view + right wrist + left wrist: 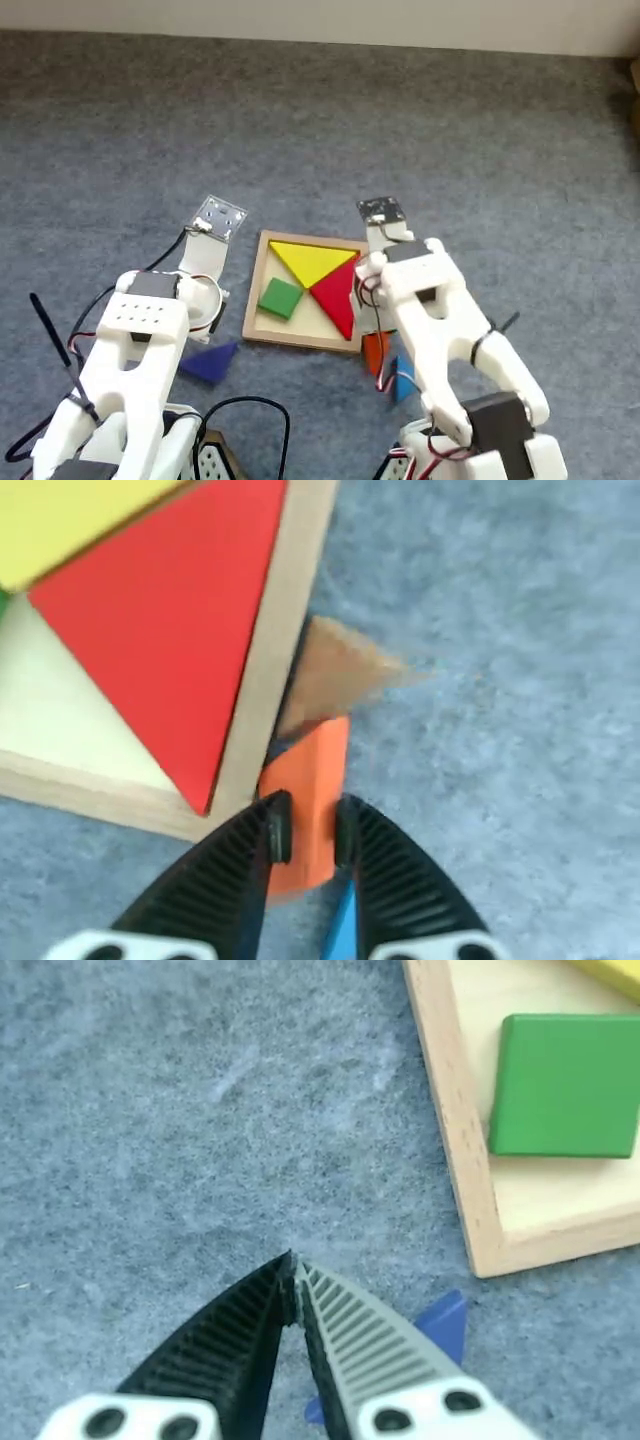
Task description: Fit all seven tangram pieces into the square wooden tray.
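**Right gripper on the orange piece; three pieces in the tray**

Your right gripper [308, 830] has its jaws clamped on the orange piece [305, 780], just outside the square wooden tray [290, 610], beside a brown triangle [335, 670] and a light blue piece [342, 925]. Your left gripper [293, 1280] has its jaws pressed together on nothing, over the carpet [200, 1110] beside the tray and near a dark blue piece [440, 1322]. In the tray lie the yellow triangle [312, 262], red triangle [337, 292] and green square [280, 297].
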